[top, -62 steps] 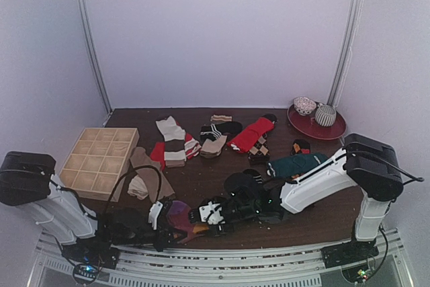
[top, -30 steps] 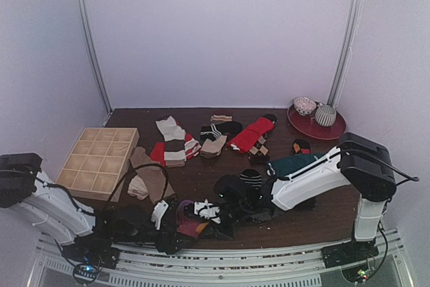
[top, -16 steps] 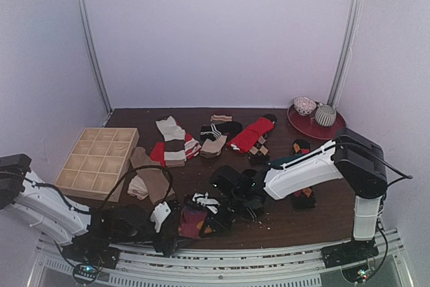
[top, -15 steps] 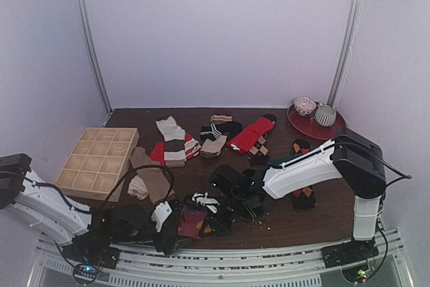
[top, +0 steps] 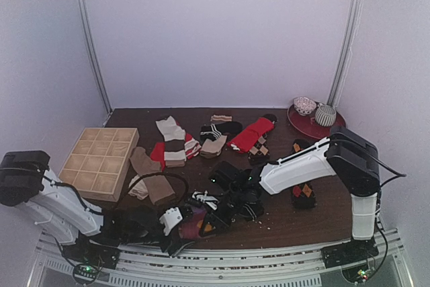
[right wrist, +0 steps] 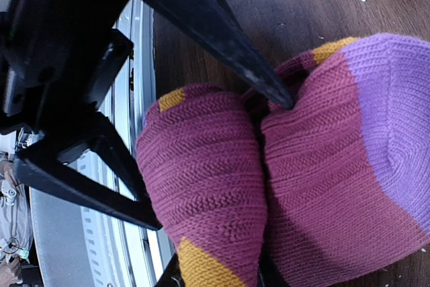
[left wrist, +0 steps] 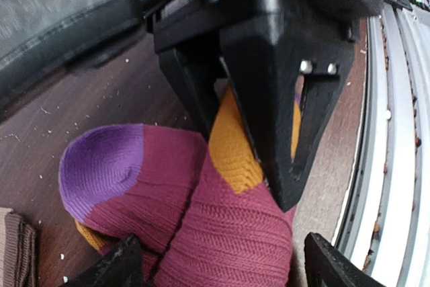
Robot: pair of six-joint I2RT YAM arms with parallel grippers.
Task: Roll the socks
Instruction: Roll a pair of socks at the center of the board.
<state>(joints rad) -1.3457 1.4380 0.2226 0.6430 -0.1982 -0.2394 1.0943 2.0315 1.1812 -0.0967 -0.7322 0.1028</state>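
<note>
1. The sock [left wrist: 222, 233] is lying folded at the tabletop's [top: 302, 223] near edge, running lengthwise between the two grippers.
2. The right gripper [left wrist: 245, 166], jaws narrow, is pinching the orange toe. The left gripper [right wrist: 223, 166], jaws wide, is straddling one lobe.
3. The sock is looking soft and ribbed, magenta with a purple heel, bunching into two lobes.
</note>
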